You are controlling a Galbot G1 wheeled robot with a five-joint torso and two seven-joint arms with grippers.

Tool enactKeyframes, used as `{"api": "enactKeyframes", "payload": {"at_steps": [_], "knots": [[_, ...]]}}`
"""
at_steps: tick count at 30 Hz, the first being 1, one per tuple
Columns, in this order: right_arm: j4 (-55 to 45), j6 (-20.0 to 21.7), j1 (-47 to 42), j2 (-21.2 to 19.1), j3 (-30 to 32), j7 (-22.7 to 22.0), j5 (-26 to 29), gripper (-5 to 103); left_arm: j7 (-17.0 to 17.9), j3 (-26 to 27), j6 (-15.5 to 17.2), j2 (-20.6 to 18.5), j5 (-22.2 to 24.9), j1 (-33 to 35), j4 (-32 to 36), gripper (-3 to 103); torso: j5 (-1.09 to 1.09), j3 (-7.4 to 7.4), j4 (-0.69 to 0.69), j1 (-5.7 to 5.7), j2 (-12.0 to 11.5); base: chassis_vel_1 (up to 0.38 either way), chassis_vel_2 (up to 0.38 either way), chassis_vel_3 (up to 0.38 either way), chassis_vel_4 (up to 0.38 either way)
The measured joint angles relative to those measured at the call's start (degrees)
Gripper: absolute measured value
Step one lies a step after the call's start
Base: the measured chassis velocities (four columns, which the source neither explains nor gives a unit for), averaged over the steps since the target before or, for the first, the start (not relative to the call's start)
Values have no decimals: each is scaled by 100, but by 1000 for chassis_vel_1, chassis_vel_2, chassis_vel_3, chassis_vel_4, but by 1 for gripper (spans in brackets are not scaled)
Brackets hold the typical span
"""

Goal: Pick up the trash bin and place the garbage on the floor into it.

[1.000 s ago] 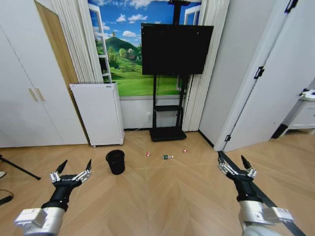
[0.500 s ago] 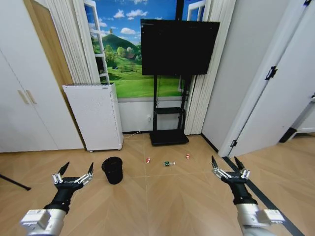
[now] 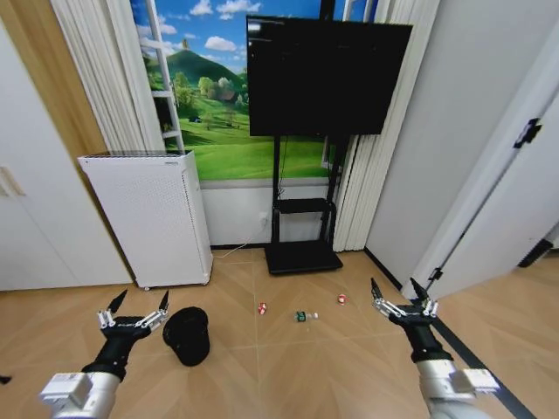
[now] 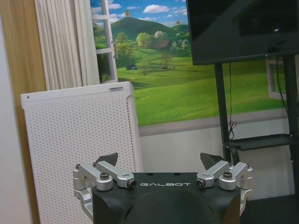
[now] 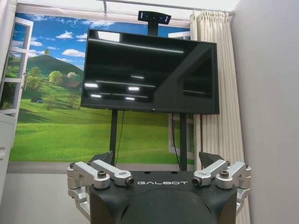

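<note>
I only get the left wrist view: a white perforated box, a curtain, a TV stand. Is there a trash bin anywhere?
Observer: Yes. The black mesh trash bin sits on the floor in front of the white box, just to the right of the left hand.
Operator: And the garbage?
Observer: Three small pieces lie to the bin's right: a red-and-white lump, a green-labelled bottle and a second lump.
Operator: Is the other hand busy?
Observer: No. The right hand hovers open and empty, farther right.
</note>
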State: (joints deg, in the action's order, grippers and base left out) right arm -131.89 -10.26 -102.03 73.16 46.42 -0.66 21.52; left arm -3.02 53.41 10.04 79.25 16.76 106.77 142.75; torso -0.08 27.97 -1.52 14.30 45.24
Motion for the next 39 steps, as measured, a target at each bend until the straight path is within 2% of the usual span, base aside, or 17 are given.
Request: {"api": "enactKeyframes", "payload": {"at_steps": [1,4,6,7,8,9,10,11,13,14,16,17,20,28,34,37,39], "knots": [[13,-32,10,-13,-7,6,4,100,0,0,0,15,-1,10,16,99,17,0,2,-1,-1,-345,378,333,-363],[45,-127,37,-39,-8,8,7,100,2,2,0,39,-2,16,20,99,-1,-1,0,-1,0,-349,352,348,-351],[77,-178,57,-48,-12,-27,-2,100,2,2,0,52,-5,20,21,99,17,0,2,-1,-1,-352,352,339,-374],[77,-178,57,-48,-12,-27,-2,100,2,2,0,52,-5,20,21,99,17,0,2,-1,-1,-344,352,334,-391],[97,-236,65,-49,-12,-39,-4,100,2,3,-1,62,-6,22,26,99,14,-1,1,-2,0,-367,358,334,-340],[108,-285,65,-52,-12,-41,-2,100,4,3,0,72,-5,28,25,99,-1,-1,2,-1,0,-359,314,391,-344],[112,-316,66,-52,-13,-44,6,100,4,3,0,76,0,29,26,99,1,0,-1,-1,0,-359,314,340,-344],[116,-328,66,-57,-17,-41,15,100,4,3,0,81,6,31,28,99,16,1,2,1,-2,-293,300,340,-307],[116,-335,66,-58,-22,-29,21,100,5,4,-1,83,9,31,30,99,19,2,3,2,-2,-293,298,313,-307],[115,-351,66,-59,-29,-18,24,100,6,3,-1,85,11,29,27,99,1,1,2,1,-1,-239,296,252,-161],[116,-354,67,-60,-44,-3,28,100,7,3,-1,88,14,27,24,99,1,2,2,2,-2,-185,149,252,-161],[116,-354,67,-60,-56,12,33,100,7,4,-1,91,17,27,24,99,12,2,3,4,-2,-185,149,35,-79],[116,-363,63,-49,-66,81,42,100,7,5,-1,93,35,24,20,99,5,1,0,1,-2,-56,58,29,2],[112,-404,9,10,-47,195,91,100,27,121,-5,-30,197,-7,-70,99,9,-3,1,-7,3,58,-46,-54,42],[63,-477,-88,152,45,17,25,100,141,436,134,-365,746,-117,-313,98,7,0,-1,-2,1,5,-7,-2,9],[62,-477,-96,172,44,-4,21,100,100,506,158,-370,739,-51,-401,98,8,0,1,-1,1,0,0,0,0],[62,-477,-141,231,55,-54,-30,100,21,601,218,-367,508,120,-737,98,7,0,1,-1,0,0,0,0,0]]}}
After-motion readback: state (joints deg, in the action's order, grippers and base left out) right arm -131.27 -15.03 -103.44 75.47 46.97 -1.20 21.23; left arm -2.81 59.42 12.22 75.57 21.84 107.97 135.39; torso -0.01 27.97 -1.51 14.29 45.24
